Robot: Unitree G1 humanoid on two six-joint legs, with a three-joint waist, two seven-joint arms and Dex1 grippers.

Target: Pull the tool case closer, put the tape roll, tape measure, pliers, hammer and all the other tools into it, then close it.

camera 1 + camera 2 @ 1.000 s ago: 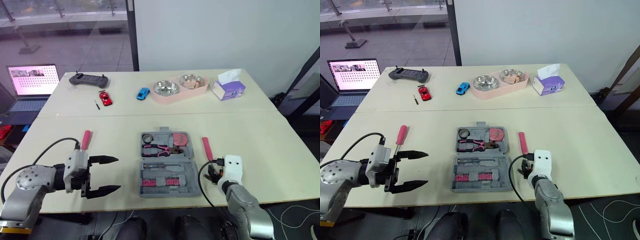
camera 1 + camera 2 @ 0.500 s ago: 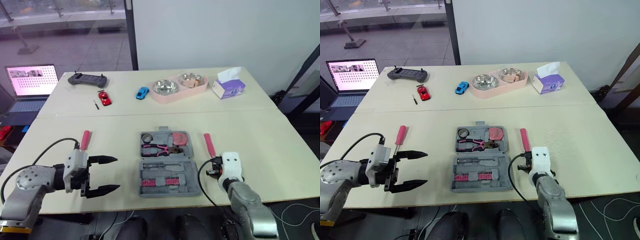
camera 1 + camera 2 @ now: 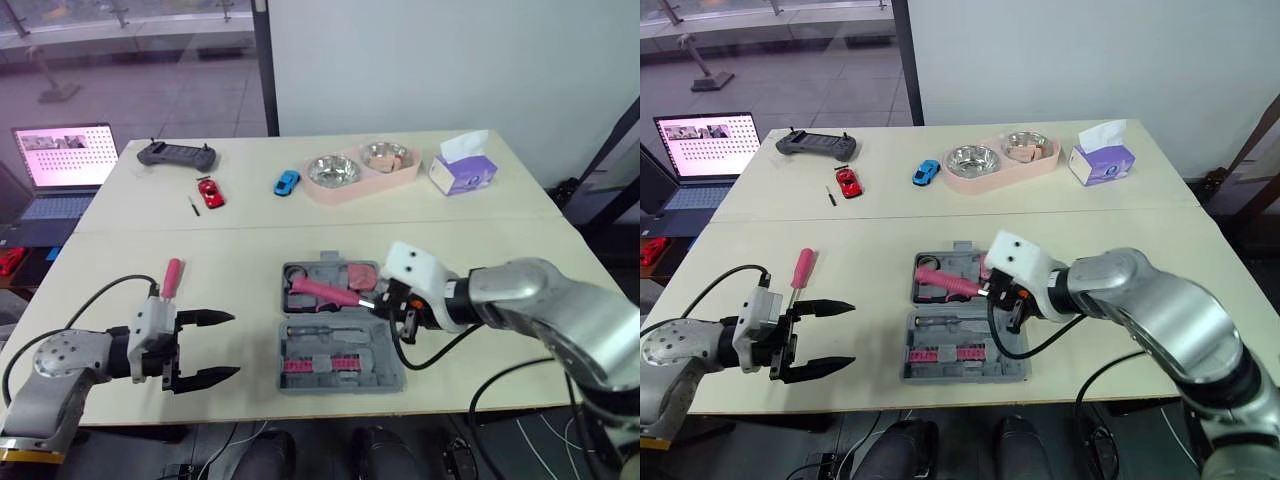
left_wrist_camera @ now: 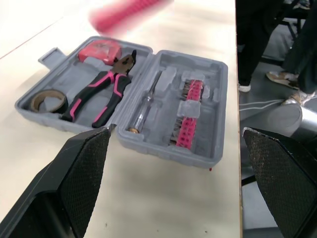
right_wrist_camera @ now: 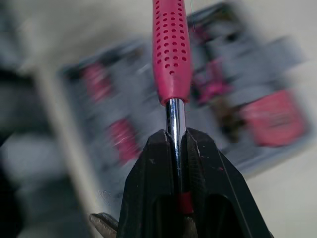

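A pale surface carries an open grey tool case, which lies flat near the front edge, roughly in the middle, with both halves facing up.

In the far half lie a tape roll, pink-and-black pliers and a red tape measure. The near half holds a slim screwdriver and a pink rack of bits.

The right gripper reaches in from the right and is clenched on the bare metal shaft of a pink-handled tool. The tool is held almost level above the far half of the case, its perforated pink grip pointing toward the robot's left. Its working end is hidden behind the fingers, so I cannot tell what kind of tool it is, or whether it touches anything in the case.

The left gripper hangs to the left of the case, apart from it, with its two black fingers spread wide and nothing between them. A loose pink tool lies on the surface just beyond it.

Along the far side sit a dark game controller, a red toy car, a blue toy car, a pink tray with two metal bowls, and a purple tissue box.
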